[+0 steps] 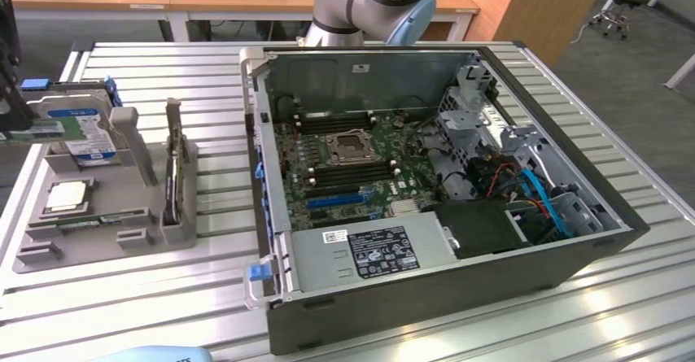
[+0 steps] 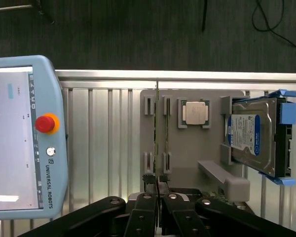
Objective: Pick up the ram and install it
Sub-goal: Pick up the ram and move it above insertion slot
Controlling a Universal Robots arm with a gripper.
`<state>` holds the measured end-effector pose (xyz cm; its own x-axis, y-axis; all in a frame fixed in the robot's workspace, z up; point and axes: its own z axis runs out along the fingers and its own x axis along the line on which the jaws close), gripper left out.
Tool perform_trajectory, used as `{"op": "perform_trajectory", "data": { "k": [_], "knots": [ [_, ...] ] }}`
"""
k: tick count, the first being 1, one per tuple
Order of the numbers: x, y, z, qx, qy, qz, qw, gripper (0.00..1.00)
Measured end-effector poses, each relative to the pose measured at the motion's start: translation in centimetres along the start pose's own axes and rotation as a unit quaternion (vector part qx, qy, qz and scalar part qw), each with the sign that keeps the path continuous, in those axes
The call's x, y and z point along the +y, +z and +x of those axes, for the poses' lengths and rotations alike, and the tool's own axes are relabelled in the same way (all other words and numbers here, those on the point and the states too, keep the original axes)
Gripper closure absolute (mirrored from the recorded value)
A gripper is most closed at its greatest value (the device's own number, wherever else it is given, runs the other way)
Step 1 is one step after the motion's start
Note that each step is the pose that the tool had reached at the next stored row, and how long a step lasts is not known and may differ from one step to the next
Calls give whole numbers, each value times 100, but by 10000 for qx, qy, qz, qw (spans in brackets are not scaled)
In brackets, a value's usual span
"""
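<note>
The ram [image 1: 174, 163] is a thin green stick held in my gripper above a grey holder tray [image 1: 130, 185], at the exterior view's left. The wrist view looks down at the ram [image 2: 158, 133] edge-on, as a narrow line. My gripper [image 2: 157, 183] hangs above the tray. Its black fingers are shut with the stick between them. The open computer case [image 1: 434, 285] lies beside the tray, with dark memory slots [image 1: 325, 122] around the processor socket.
The tray holds a blue-labelled hard drive [image 2: 259, 136] and a square silver processor chip [image 2: 195, 112]. A teach pendant [image 2: 19, 138] lies on the slatted table [image 2: 108, 138] next to the tray. The arm's base [image 1: 369, 0] stands behind the case.
</note>
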<state>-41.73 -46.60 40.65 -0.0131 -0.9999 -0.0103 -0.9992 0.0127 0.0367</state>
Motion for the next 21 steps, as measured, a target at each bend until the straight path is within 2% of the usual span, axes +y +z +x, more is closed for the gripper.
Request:
{"op": "perform_trajectory", "data": {
  "k": [6, 14, 21],
  "knots": [
    [3, -83, -1, 0, 0, 0, 10000, 88],
    [3, -87, -1, 0, -1, 0, 10000, 88],
    [-75, -90, -2, 0, 0, 0, 10000, 88]
  ]
}}
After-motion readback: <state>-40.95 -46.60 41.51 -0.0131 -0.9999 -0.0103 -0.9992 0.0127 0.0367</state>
